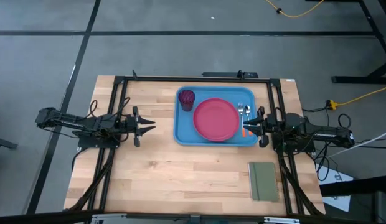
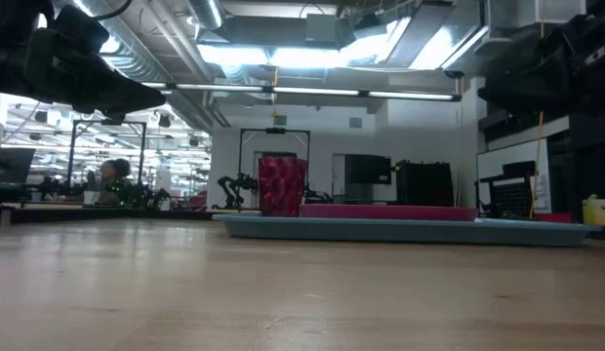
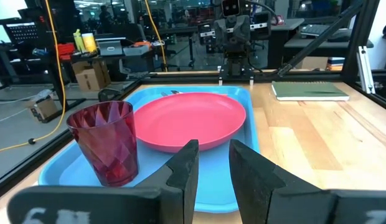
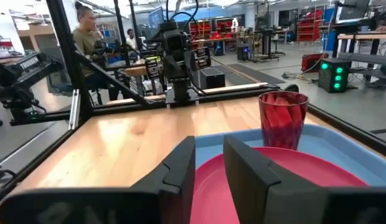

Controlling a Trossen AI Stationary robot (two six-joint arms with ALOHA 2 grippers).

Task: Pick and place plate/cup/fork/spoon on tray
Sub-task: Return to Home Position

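i see plate (image 1: 215, 119), cup (image 1: 187, 99), fork (image 1: 241, 112), spoon (image 1: 247, 112) on the tray (image 1: 183, 134); both grippers empty, slightly parted, at its sides.

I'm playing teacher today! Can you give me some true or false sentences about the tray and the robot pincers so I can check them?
1. The plate lies on the blue tray. True.
2. The cup stands on the bare wood, off the tray. False: it stands upright in a corner of the tray, beside the plate.
3. The left pincer is holding the cup. False: it is off the tray, over the table, with nothing between its fingers.
4. The green pad lies on the table, outside the tray. True.
5. The right pincer is at the tray's edge near the fork and spoon. True.
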